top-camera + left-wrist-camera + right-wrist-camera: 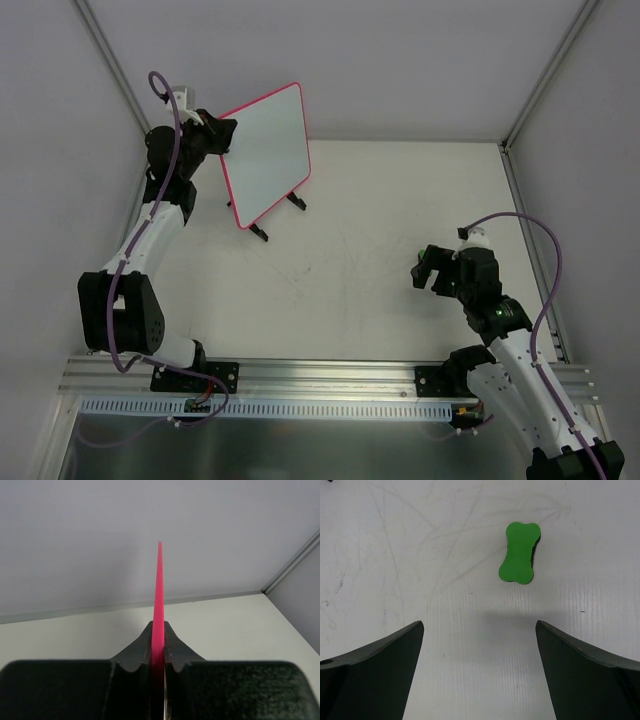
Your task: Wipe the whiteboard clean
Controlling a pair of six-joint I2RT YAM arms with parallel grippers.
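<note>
The whiteboard (268, 150) stands at the far left of the table on its black wire feet (261, 235). It has a pink-red frame, and its face looks blank. My left gripper (222, 135) is shut on its left edge. In the left wrist view the pink edge (159, 595) runs up from between the closed fingertips of that gripper (158, 632). My right gripper (427, 268) is open and empty above the table at the right. The right wrist view shows this gripper (479, 630) spread wide, with a green bone-shaped eraser (519, 552) lying on the table ahead of it. The eraser is mostly hidden in the top view.
Grey walls with metal corner posts (115, 70) close in the table at the back and sides. An aluminium rail (320, 375) runs along the near edge. The white tabletop (340, 250) is scuffed with faint marks.
</note>
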